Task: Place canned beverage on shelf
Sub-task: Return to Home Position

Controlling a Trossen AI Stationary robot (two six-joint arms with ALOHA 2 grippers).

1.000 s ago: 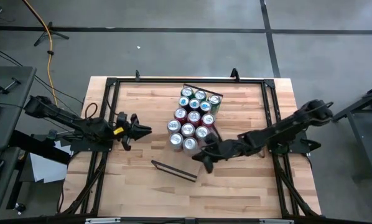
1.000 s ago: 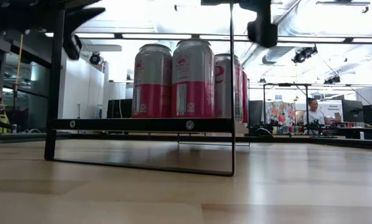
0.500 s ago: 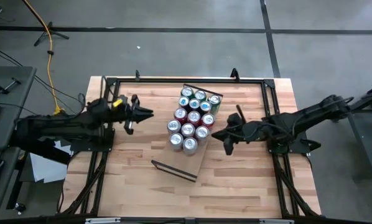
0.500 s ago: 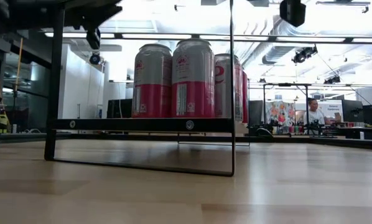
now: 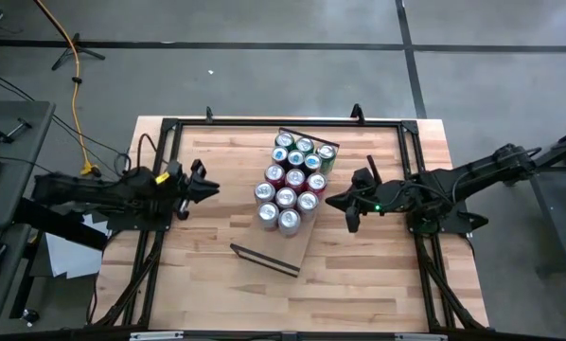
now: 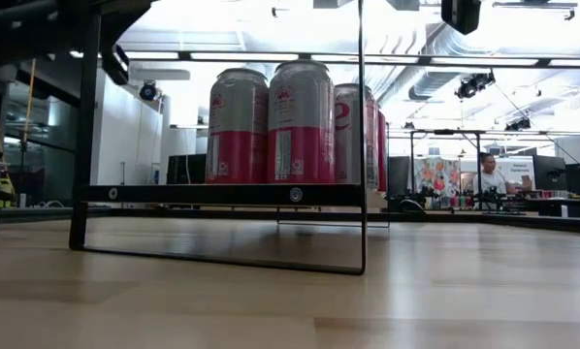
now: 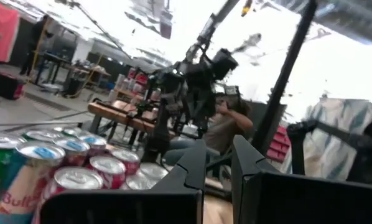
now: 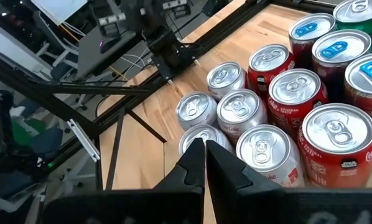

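Light wood, the shelf [image 5: 285, 248] lies slantwise at the middle of the table [image 5: 387, 284], with one dark end rail [image 5: 264, 260] toward 6 o'clock and the other toward 12. The cans [image 5: 291, 180] stand upright on it in a tight cluster, filling the board from its middle to the 12 o'clock end. The strip next to the 6 o'clock rail is bare. The white-and-pink cans [image 5: 289, 220] form the 6 o'clock edge of the cluster. The red cans [image 5: 295, 178] sit behind them. Blue-topped cans [image 5: 297, 158] and three green cans [image 5: 326, 153] stand nearest 12 o'clock. From table height the white-and-pink cans [image 6: 300, 121] rise above the near rail [image 6: 222, 194].

The left hand [image 5: 210, 188] hangs at 9 o'clock of the cluster, apart from it and pointing toward it. In its wrist view its two dark fingers [image 7: 192, 165] stand a little spread, with nothing between them.

The right hand [image 5: 332, 202] hangs at 3 o'clock of the cans, near the shelf's edge but touching no can. In its wrist view its fingers [image 8: 192, 163] are pressed together at the tips and hold nothing. The can tops [image 8: 260, 146] lie below and beyond them.
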